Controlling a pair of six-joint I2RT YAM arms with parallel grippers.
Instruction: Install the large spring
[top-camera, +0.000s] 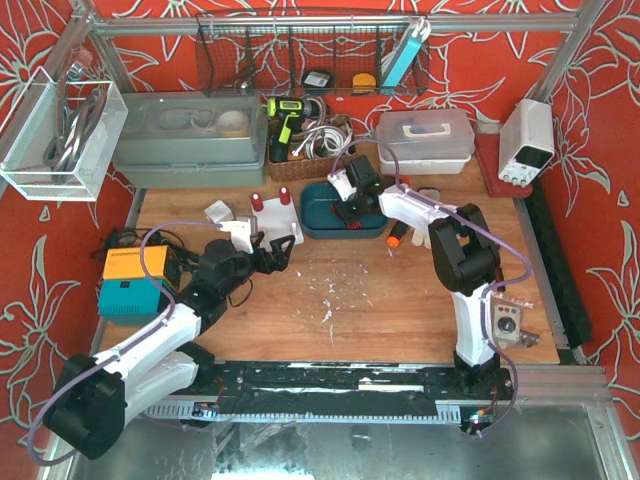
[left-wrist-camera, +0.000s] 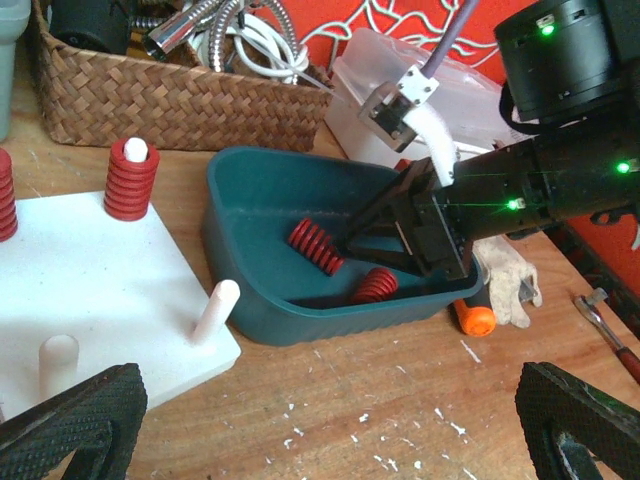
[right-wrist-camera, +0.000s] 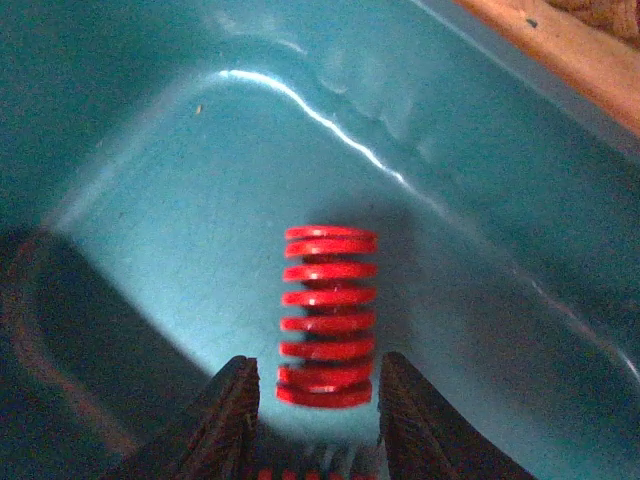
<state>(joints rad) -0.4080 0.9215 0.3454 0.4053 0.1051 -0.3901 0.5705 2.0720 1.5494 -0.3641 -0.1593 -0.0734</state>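
Note:
A teal tray (top-camera: 318, 222) (left-wrist-camera: 250, 290) (right-wrist-camera: 150, 150) holds two red springs, one lying flat (left-wrist-camera: 316, 247) and a fatter one (left-wrist-camera: 375, 285). My right gripper (top-camera: 345, 212) (left-wrist-camera: 352, 240) (right-wrist-camera: 315, 378) is down inside the tray and open. Its fingertips (right-wrist-camera: 232, 395) straddle the near end of a red spring (right-wrist-camera: 328, 315), with a gap on each side. A white peg board (top-camera: 275, 235) (left-wrist-camera: 100, 260) carries two red springs on pegs (left-wrist-camera: 132, 180) and has bare pegs (left-wrist-camera: 215, 310). My left gripper (top-camera: 272, 256) (left-wrist-camera: 325, 425) is wide open and empty over the table beside the board.
A wicker basket (left-wrist-camera: 150, 100) and a clear plastic box (top-camera: 425, 140) stand behind the tray. An orange-handled tool (left-wrist-camera: 475, 318) and a white glove (left-wrist-camera: 510, 280) lie right of it. An orange and teal box (top-camera: 130, 280) sits at the left edge.

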